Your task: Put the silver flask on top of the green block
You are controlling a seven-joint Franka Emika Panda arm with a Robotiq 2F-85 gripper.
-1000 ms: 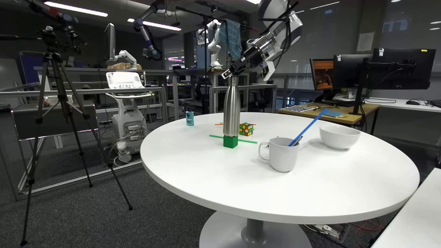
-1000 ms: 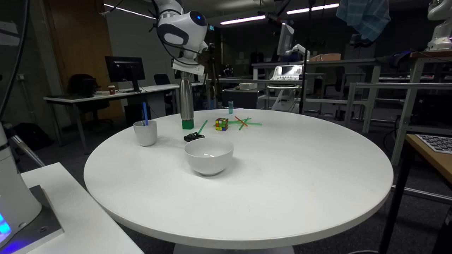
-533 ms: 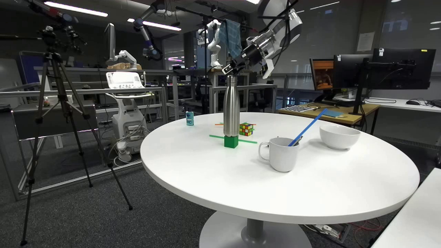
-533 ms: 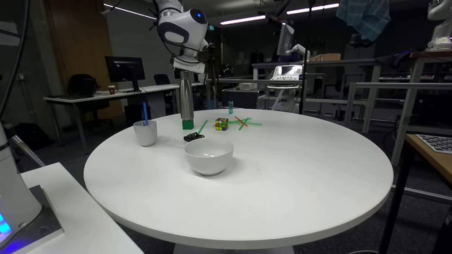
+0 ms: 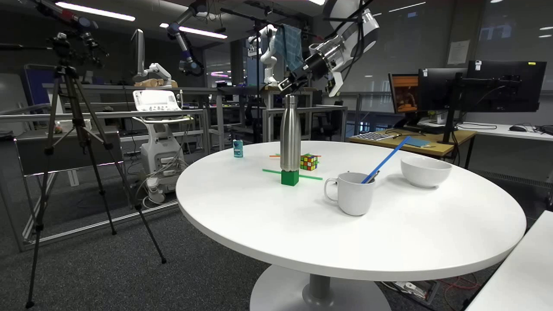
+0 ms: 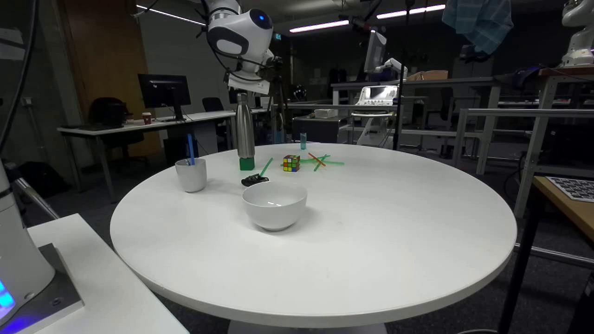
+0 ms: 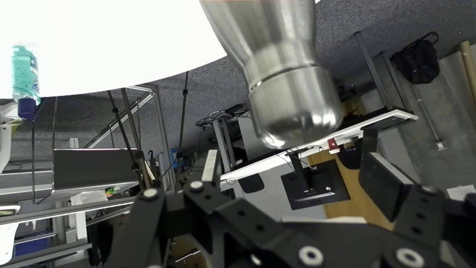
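The silver flask (image 5: pixel 290 138) stands upright on the green block (image 5: pixel 289 178), its base resting on the block's top; the same stack shows with the flask (image 6: pixel 245 130) above the block (image 6: pixel 247 163) in an exterior view. My gripper (image 5: pixel 290 86) hovers just over the flask's cap. In the wrist view the gripper (image 7: pixel 297 175) has its fingers spread wide apart with nothing between them, and the cap of the flask (image 7: pixel 295 106) lies beyond the fingertips, apart from them. The green block is out of sight in the wrist view.
A white mug (image 5: pixel 355 194) with a blue stick stands near the flask. Also on the round table (image 5: pixel 259 216) are a white bowl (image 5: pixel 425 171), a puzzle cube (image 5: pixel 309 162), a teal bottle (image 5: pixel 238 148), a black object (image 6: pixel 255 180) and several thin sticks (image 6: pixel 320 160).
The gripper has opened, let go of the flask's neck and backed slightly up off the cap. Flask and block shifted a touch as it released, then stayed still.
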